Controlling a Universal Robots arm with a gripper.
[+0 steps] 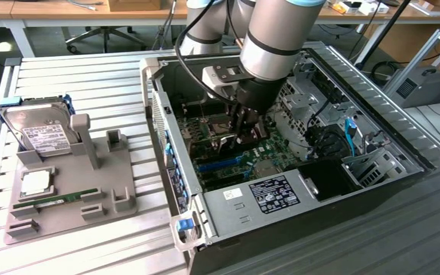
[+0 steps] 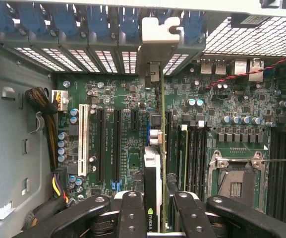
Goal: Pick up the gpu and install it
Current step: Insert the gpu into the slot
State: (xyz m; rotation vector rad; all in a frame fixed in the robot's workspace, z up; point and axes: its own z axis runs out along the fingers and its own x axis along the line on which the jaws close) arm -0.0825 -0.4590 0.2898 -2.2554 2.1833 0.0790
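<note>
My gripper (image 2: 155, 215) is down inside the open computer case (image 1: 176, 172), shut on the gpu (image 2: 152, 168). In the wrist view the card shows edge-on: a thin green board with a black cooler and a small logo between the black fingers (image 2: 130, 213). Its silver end bracket (image 2: 156, 42) reaches the row of rear slot openings. The card stands on edge over the motherboard (image 2: 118, 99), in line with the long black slots. Whether it sits in a slot I cannot tell. In the exterior view the gripper (image 1: 244, 129) hangs over the middle of the board.
A bare CPU socket (image 2: 237, 178) and memory slots lie beside the card, and a cable bundle (image 2: 43, 109) runs along the case wall. On the exterior view's left, a grey fixture (image 1: 75, 189) holds a hard drive (image 1: 40, 132), a processor (image 1: 35, 182) and a memory stick (image 1: 55, 199).
</note>
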